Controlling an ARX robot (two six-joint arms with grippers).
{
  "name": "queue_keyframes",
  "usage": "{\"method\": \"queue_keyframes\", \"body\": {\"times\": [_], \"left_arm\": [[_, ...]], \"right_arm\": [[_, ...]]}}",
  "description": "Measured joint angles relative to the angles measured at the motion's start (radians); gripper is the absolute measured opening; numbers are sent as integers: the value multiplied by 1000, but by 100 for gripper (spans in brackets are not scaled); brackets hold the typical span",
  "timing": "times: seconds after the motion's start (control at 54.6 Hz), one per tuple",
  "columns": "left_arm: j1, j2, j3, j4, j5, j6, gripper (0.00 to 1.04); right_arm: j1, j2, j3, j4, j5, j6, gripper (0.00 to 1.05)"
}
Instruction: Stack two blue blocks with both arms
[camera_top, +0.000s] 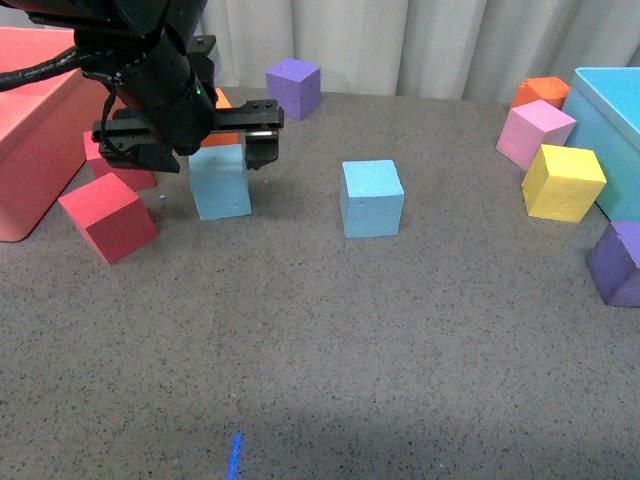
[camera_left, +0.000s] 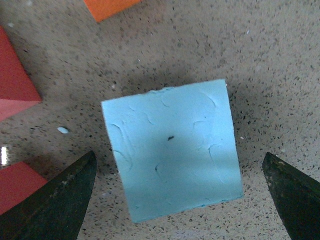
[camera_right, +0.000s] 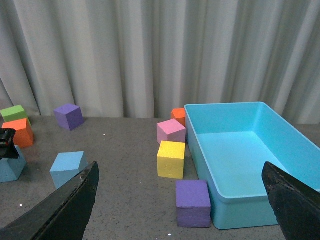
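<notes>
Left wrist view shows the left tool (camera_left: 178, 156) wide open and holding nothing. It has one finger (camera_left: 60, 200) on each side of a blue block (camera_left: 172, 147), and neither one touches it. That block sits on the grey surface (camera_left: 280, 75). The other blue block (camera_top: 372, 198) sits near it, apart. The right tool (camera_right: 180, 166) is wide open too, and empty.

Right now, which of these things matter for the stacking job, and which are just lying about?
Job: left blue block, middle blue block, left gripper, right gripper.

Lying about: red cube, far purple cube, yellow cube, pink cube, turquoise bin, red bin.
</notes>
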Motion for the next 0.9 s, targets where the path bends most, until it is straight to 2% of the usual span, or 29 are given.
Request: {"method": "queue_keyframes", "body": {"times": [0.311,0.622,0.769,0.897], "left_arm": [[-2,89,89,-59,-10,-41,98],[-7,92,88,-49,-7,-100,56],[-20,43,16,-14,15,-111,48],[-56,-32,-43,-11,-2,-109,47]], "right_arm": [[0,0,0,0,0,0,95],[0,0,0,0,0,0,95],[0,0,0,0,0,0,95],[0,0,0,0,0,0,95]]}}
